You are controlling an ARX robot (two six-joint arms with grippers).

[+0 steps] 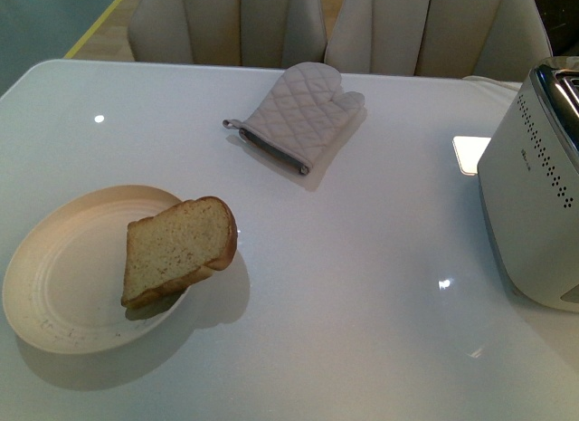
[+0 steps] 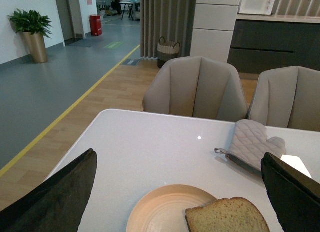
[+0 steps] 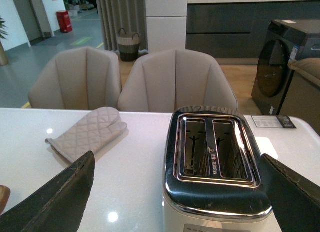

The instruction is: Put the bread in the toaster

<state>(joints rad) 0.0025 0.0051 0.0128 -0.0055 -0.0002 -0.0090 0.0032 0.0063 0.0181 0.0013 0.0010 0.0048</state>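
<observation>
Bread point(image 1: 178, 249) overhangs plate point(image 1: 54, 258) rim | toaster point(image 1: 534, 222) well apart, right side | left pincer point(image 2: 179, 154), right pincer point(image 3: 177, 156) wide

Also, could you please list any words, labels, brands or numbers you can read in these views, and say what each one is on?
No text can be read in any view.
Toaster: a small mark on its white side, too small to read.
Card behind the toaster: print blurred.
Sticker on the dark appliance: blurred.
Wall sign in the far corridor: blurred.
</observation>
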